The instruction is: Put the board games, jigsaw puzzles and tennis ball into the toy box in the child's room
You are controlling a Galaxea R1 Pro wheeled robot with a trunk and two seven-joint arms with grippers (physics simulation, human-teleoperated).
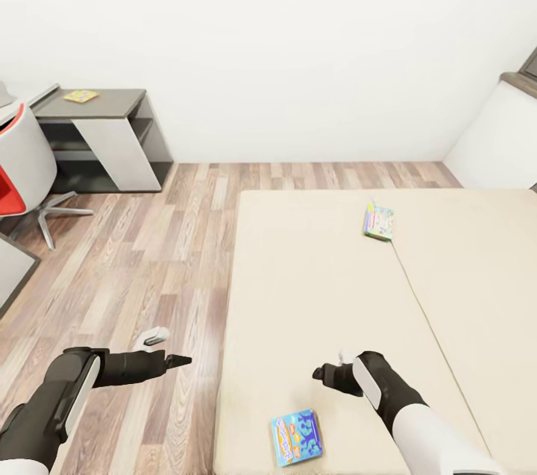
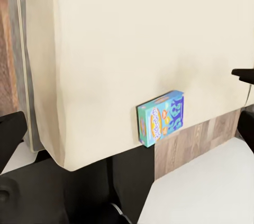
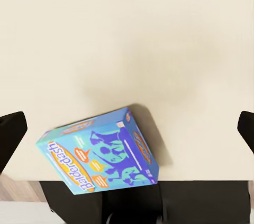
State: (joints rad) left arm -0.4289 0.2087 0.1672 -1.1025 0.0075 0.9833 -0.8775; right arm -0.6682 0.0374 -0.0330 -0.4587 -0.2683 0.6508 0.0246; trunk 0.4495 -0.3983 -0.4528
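A blue board game (image 1: 297,438) lies flat on the beige bed (image 1: 321,288), close to its near edge. My right gripper (image 1: 322,372) hovers open just above and beyond it; in the right wrist view the box (image 3: 100,152) sits between the spread fingers (image 3: 10,134), untouched. A second board game (image 1: 379,221), pastel green and blue, rests further back on the bed. My left gripper (image 1: 182,361) is open over the wood floor left of the bed, and its wrist view catches the blue box (image 2: 161,117) from the side. The toy box, tennis ball and jigsaw puzzles are out of view.
A dark grey shelf unit (image 1: 112,133) with a small flat yellow item (image 1: 80,96) on top stands against the back wall at the left. Beside it is a red and white swivel chair (image 1: 22,162). A small pale part of my left wrist shows over the floor.
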